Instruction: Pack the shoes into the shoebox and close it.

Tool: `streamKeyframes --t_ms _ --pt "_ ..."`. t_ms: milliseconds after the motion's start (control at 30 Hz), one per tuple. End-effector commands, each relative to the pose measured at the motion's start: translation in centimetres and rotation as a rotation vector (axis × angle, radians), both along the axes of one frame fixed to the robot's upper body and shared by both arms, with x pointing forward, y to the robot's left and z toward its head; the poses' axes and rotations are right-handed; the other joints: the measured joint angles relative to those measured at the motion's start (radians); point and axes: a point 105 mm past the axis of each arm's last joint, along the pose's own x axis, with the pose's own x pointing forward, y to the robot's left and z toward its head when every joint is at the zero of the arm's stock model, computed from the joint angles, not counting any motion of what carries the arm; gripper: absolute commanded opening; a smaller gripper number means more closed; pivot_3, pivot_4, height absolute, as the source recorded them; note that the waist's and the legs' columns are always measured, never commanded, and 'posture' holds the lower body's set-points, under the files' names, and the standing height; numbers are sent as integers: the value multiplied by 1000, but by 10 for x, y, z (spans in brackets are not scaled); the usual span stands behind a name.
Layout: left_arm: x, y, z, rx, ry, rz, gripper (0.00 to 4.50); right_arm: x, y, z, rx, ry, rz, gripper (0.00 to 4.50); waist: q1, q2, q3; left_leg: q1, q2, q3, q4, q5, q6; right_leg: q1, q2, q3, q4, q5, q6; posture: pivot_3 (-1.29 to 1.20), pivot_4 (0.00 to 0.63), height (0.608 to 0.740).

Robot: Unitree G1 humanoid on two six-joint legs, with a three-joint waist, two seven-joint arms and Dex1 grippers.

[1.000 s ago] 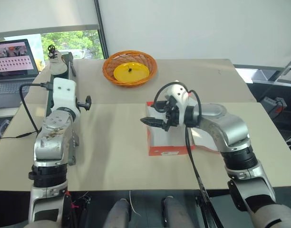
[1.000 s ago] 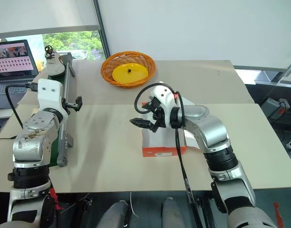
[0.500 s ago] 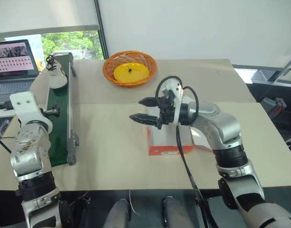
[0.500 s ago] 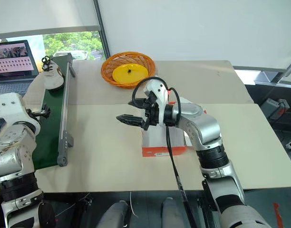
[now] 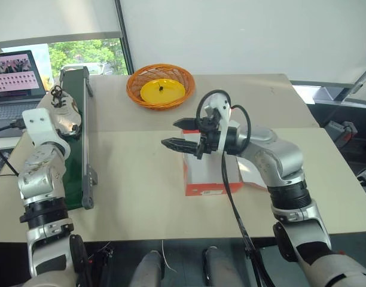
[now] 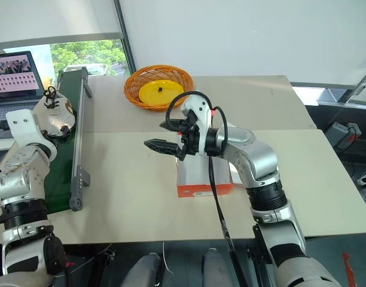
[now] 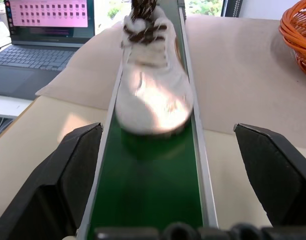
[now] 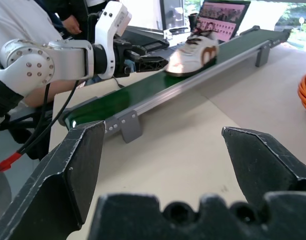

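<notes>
One of the shoes, a white sneaker with dark laces and a brown patch, lies on the green conveyor belt at the table's left. My left gripper hovers just over the belt, open, pointing along it at the shoe's toe, a short gap away. The red-orange shoebox, white inside, sits mid-table, largely hidden by my right arm. My right gripper hangs open and empty above the box's left edge, pointing left toward the belt. The right wrist view shows the shoe with the left gripper in front of it.
An orange wicker basket with a yellow disc stands at the back centre. A laptop is beyond the table's left edge. A person stands near it. Bare tabletop lies between belt and box.
The shoe has ridden down the belt toward me. My left arm swung left and now faces it. My right gripper rose slightly and turned left above the box.
</notes>
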Motion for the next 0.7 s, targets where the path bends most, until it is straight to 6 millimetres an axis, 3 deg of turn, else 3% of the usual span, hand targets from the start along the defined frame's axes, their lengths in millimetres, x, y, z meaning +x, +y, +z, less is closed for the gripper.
streamKeyframes --t_ms 33,200,300,433,533,700 --pt "-1 11 18 18 -51 50 4500 -5 -6 14 31 -56 -10 4399 1 0 0 0 0 0 0 0 0 0 0 0 0 0 0 0 150 740" --pt "-6 23 8 -35 -34 97 4500 -6 -7 12 23 -52 -18 4399 0 0 0 0 0 0 0 0 0 0 0 0 0 0 0 0 150 740" --pt "-8 24 -12 -149 24 108 4500 -7 -7 12 23 -55 -21 4399 0 0 0 0 0 0 0 0 0 0 0 0 0 0 0 0 150 740" --pt "-8 17 -24 -223 65 82 3562 -7 -7 14 10 -70 -21 4500 2 0 0 0 0 0 0 0 0 0 0 0 0 0 0 0 150 740" --pt "-9 13 -25 -298 52 80 2502 -9 -7 15 8 -75 -19 4500 3 0 0 1 0 0 0 0 0 0 0 0 0 0 0 0 150 740" --pt "-5 -5 -11 -368 -26 21 925 -10 -5 16 4 -79 -16 4500 6 0 0 1 0 0 0 0 -1 1 0 0 1 0 0 0 150 740"
